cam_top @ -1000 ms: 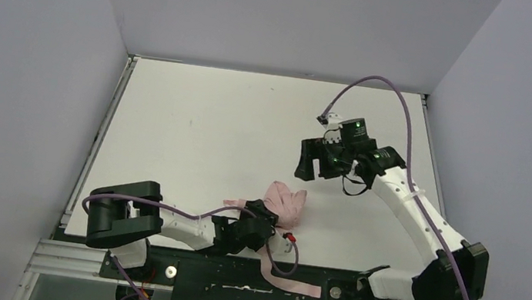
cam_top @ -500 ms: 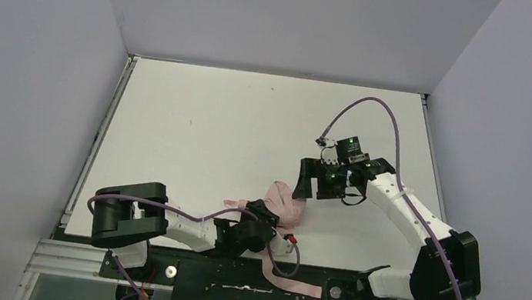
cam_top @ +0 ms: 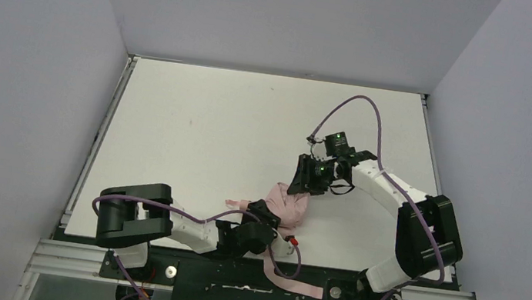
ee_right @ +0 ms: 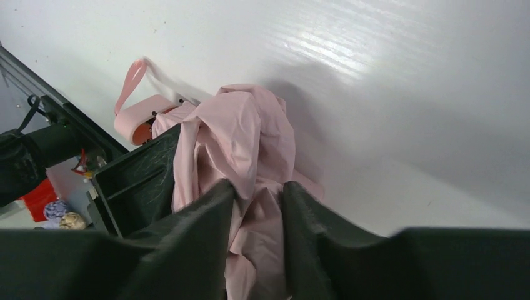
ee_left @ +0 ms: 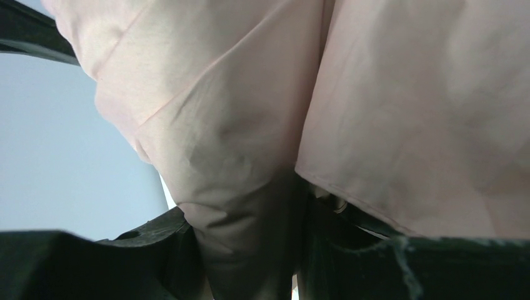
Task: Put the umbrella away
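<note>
The umbrella [cam_top: 285,203] lies as a crumpled pale pink bundle near the table's front edge, and its pink strap [cam_top: 286,278] trails over the black front rail. My left gripper [cam_top: 261,223] lies low at the bundle's near side, shut on a fold of the umbrella [ee_left: 375,94]; in the left wrist view the left gripper [ee_left: 250,250] has fabric filling its jaws. My right gripper [cam_top: 298,187] sits at the far top of the bundle. In the right wrist view the right gripper [ee_right: 257,187] pinches a ridge of the umbrella [ee_right: 244,137]. The pink handle [ee_right: 140,119] shows behind it.
The white table [cam_top: 211,127] is walled by grey panels on three sides. A metal and black rail [cam_top: 230,281] runs along the near edge by the arm bases. A small red part is fixed on the left gripper's mount.
The right arm has come down and toward the near left onto the umbrella, and its jaws have narrowed onto the fabric. The left gripper has kept its hold in place.
</note>
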{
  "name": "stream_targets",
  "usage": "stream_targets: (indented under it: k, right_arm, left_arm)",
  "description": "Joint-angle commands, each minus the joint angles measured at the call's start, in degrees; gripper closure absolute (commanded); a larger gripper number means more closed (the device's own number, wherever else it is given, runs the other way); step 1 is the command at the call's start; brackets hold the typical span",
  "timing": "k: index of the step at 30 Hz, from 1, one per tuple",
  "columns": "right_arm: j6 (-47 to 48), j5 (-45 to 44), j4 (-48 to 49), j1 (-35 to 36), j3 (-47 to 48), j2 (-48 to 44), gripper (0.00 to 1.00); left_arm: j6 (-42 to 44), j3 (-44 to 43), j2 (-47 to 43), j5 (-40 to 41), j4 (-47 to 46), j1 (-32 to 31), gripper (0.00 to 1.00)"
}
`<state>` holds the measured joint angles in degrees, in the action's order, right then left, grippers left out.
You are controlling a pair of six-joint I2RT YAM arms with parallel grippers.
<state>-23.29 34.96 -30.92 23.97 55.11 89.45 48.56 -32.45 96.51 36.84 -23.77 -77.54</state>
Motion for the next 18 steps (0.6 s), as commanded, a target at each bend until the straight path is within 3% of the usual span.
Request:
stream_targets:
  k: [1,5,12,15,18]
  right_arm:
    - [-0.36,1.27,2.64,-0.29,2.1,-4.47,0.74]
    - [1.9,-1.29,1.61,-0.57,4.61,-7.29,1.0]
    - [1.97,2.29,5.8,-0.48,9.1,-8.46,1.0]
    - [1.92,5.79,8.65,1.33,10.98,-5.82,1.0]
    - [4.48,3.96,6.35,5.11,13.89,-1.16,1.0]
  left_arm:
    - [0.7,0.98,1.27,-2.68,0.92,-0.51,1.0]
    - [0.97,0.9,1.4,-3.18,0.92,-0.58,1.0]
    - [1.46,1.16,1.11,-3.85,1.0,-0.82,1.0]
    - [1.54,1.16,1.22,-4.12,1.14,-0.99,1.0]
    - [1.76,0.84,1.51,-4.23,1.06,-1.12,1.0]
